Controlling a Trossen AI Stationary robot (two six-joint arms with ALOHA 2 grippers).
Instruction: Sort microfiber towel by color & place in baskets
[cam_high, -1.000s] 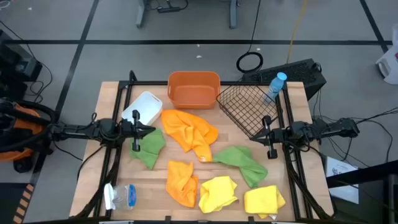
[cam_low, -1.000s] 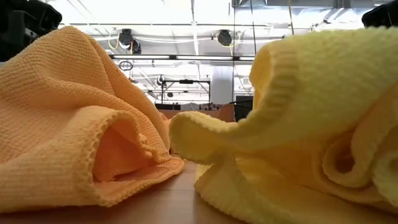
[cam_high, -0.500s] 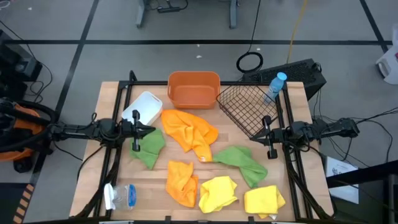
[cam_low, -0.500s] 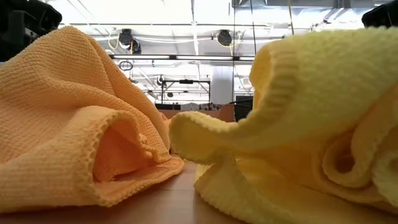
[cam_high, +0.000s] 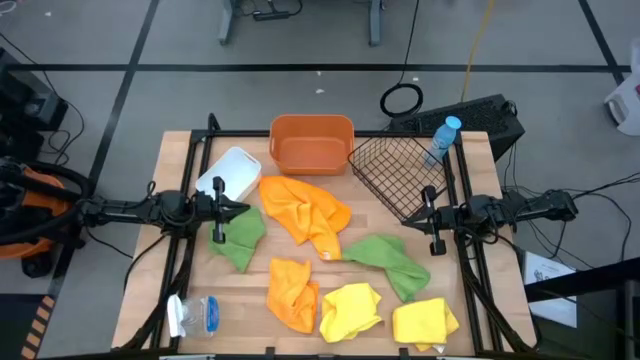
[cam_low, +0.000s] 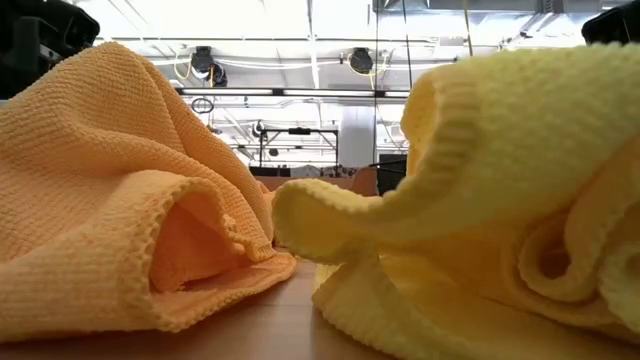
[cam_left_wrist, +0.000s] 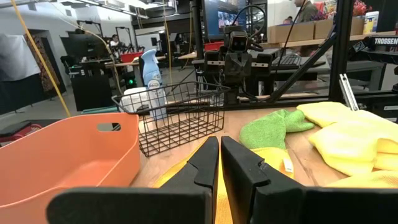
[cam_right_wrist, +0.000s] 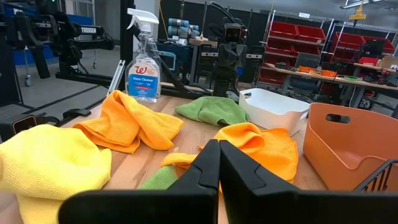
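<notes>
High: task not started. All 3 baskets empty — orange tub (cam_high: 312, 142), mesh basket (cam_high: 400, 172), white tub (cam_high: 230, 172) at table's far edge. 6 towels loose mid-table: big orange towel (cam_high: 305, 212), green ones, 2 yellow near front. Left gripper (cam_high: 222, 211) & right gripper (cam_high: 430, 221) wait at the sides.

Low: orange cloth (cam_low: 110, 190) & yellow cloth (cam_low: 480, 200) lie close up, touching.

Wrists: both jaws pressed together, holding nothing.

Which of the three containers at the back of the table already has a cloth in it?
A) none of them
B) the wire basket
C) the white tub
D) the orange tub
A: the orange tub, wire basket and white tub all show bare insides from above.
</notes>
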